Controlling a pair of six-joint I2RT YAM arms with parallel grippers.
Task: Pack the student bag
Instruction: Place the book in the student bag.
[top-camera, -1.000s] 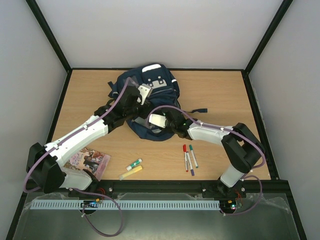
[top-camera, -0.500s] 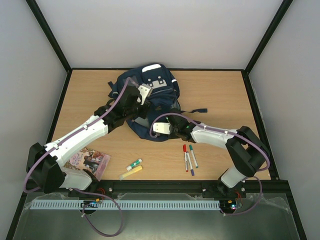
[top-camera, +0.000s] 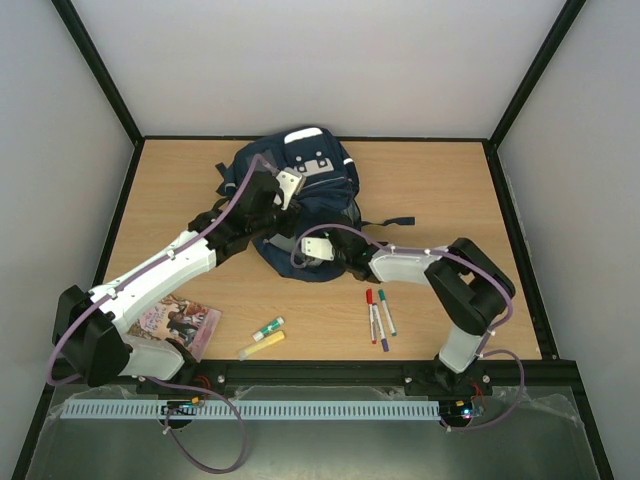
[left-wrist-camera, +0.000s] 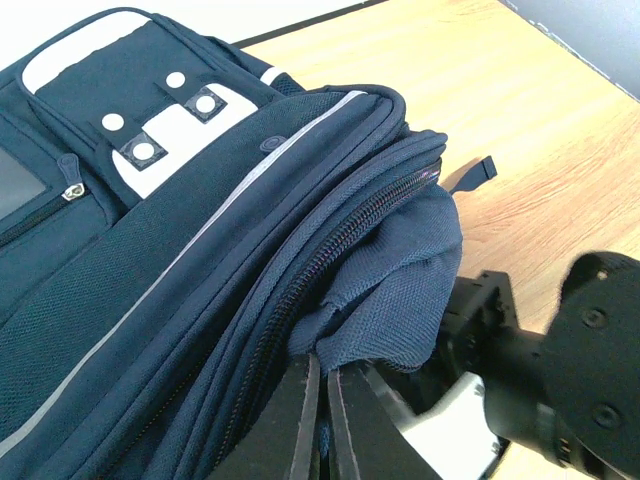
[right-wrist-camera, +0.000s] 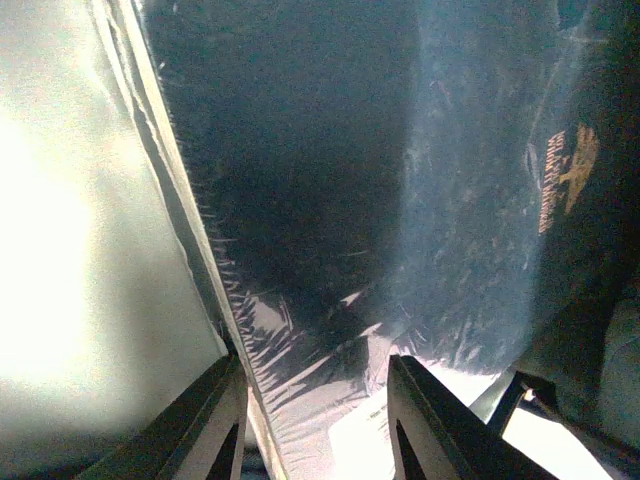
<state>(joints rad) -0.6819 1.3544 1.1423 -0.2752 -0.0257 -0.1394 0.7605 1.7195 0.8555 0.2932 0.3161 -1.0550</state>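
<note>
In the overhead view, the navy bag (top-camera: 322, 188) is lying at the back middle of the wooden counter (top-camera: 450, 190), its pale square patch facing up. The left arm is reaching in from the near left, with the left fingers (top-camera: 280, 207) sitting on the bag's near left side. The right arm is bending round from the near right, with the right fingers (top-camera: 312, 252) pushing in at the bag's near edge. A book (top-camera: 180, 325) is lying near the left arm's base, two highlighters (top-camera: 265, 336) are lying to its right, and three markers (top-camera: 378, 318) are lying just in front of the right arm. In the left wrist view, the left fingers (left-wrist-camera: 295, 440) are pressing fully together, pinching a flap of blue cloth (left-wrist-camera: 395, 290) that is hanging from the bag's (left-wrist-camera: 150, 250) unzipped opening; the right arm (left-wrist-camera: 590, 370) is showing at the lower right. In the right wrist view, the right fingers (right-wrist-camera: 215, 415) are standing partly apart, clamping nothing that shows, and are pointing into a dark space lined with crinkled shiny film (right-wrist-camera: 320, 330), with a pale sheet (right-wrist-camera: 80, 250) rising on the left.
</note>
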